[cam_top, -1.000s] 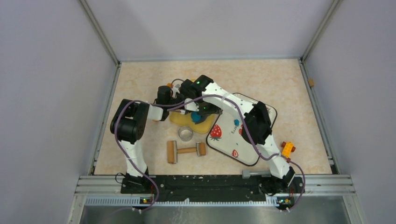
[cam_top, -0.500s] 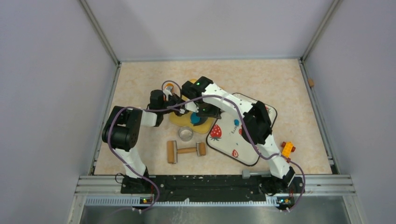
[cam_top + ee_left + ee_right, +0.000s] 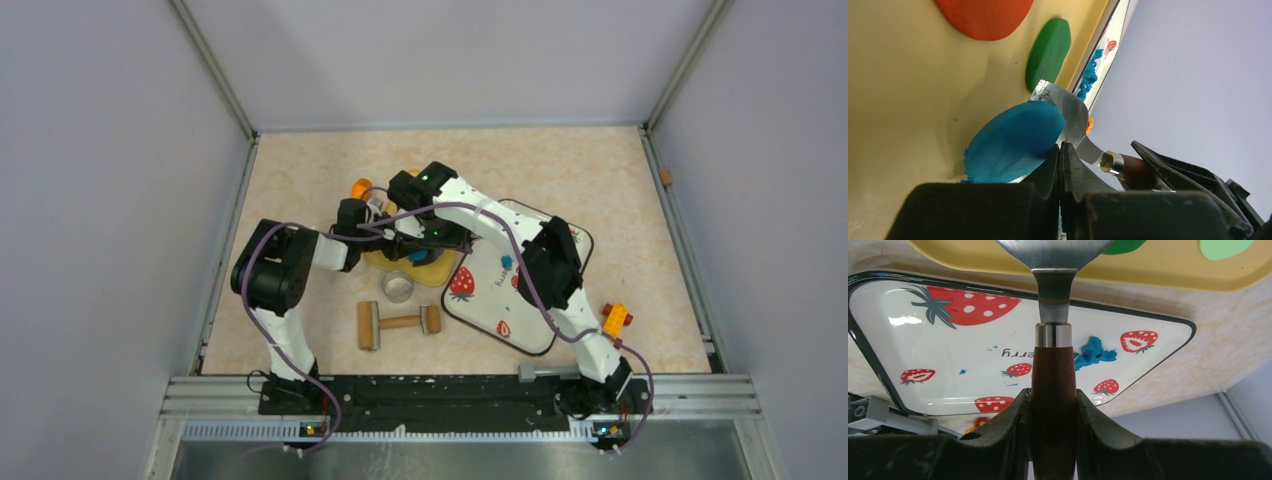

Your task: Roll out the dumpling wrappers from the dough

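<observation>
Low in the top view, nearest the arm bases, a wooden rolling pin (image 3: 400, 323) lies on the bench (image 3: 300, 180), with a metal ring cutter (image 3: 398, 287) just above it in the frame. Beyond the cutter sits a yellow board (image 3: 382, 260), where both arms meet.

The left fingers (image 3: 1053, 160) are pressed fully together with nothing between them. Their tips are right at the near rim of the dumpling wrapper (image 3: 1015, 140), a blue disc raised over the board at the centre of the left wrist view. A spatula (image 3: 1063, 107) has its metal blade under the wrapper, showing past its upper-right edge. The right fingers (image 3: 1024, 405) are clamped on the spatula's brown wooden handle, parted only by its width.

Farther up the board lie a green disc (image 3: 1048, 52) and a red disc (image 3: 983, 15), apart from the wrapper. Right of the board, a strawberry-printed tray (image 3: 490, 295) carries the dough (image 3: 1093, 352), a ragged blue scrap. An orange brick (image 3: 615, 320) rests on the bench just past the tray's right edge.
</observation>
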`<state>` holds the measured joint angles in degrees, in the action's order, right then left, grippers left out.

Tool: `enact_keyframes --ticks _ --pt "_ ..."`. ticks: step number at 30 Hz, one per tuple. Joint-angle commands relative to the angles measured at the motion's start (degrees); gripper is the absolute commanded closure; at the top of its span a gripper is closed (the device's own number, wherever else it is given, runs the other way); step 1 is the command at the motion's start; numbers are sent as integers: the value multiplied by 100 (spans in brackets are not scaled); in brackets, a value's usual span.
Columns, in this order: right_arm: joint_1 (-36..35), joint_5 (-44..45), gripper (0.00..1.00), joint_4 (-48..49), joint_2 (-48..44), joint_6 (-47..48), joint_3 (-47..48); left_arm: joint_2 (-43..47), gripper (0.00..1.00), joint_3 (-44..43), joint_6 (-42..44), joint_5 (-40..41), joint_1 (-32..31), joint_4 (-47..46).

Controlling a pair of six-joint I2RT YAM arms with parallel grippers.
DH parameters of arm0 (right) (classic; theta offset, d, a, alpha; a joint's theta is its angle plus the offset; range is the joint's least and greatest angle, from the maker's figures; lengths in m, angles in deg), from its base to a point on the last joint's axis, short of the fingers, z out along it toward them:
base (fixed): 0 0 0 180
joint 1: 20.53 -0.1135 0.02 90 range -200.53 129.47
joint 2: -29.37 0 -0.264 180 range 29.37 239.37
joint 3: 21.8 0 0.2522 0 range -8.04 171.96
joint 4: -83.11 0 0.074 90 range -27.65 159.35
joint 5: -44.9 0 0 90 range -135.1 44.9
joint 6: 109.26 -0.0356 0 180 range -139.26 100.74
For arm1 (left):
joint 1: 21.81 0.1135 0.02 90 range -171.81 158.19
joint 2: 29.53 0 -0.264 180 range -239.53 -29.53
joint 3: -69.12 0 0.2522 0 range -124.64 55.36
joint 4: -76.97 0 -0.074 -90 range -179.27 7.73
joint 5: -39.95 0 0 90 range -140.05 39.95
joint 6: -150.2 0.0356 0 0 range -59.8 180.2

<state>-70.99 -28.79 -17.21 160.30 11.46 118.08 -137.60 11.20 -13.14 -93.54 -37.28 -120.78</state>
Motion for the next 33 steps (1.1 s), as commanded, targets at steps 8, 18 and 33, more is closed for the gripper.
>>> enact_keyframes --ticks 8,18,33 --pt "12 83 100 43 -88 -154 258 207 100 -51 219 796 -51 860" --pt "8 494 100 38 -228 -37 -75 594 100 57 337 888 -16 723" --pt "-14 789 100 30 -1033 -37 -1155 470 100 -81 -22 231 131 -598"
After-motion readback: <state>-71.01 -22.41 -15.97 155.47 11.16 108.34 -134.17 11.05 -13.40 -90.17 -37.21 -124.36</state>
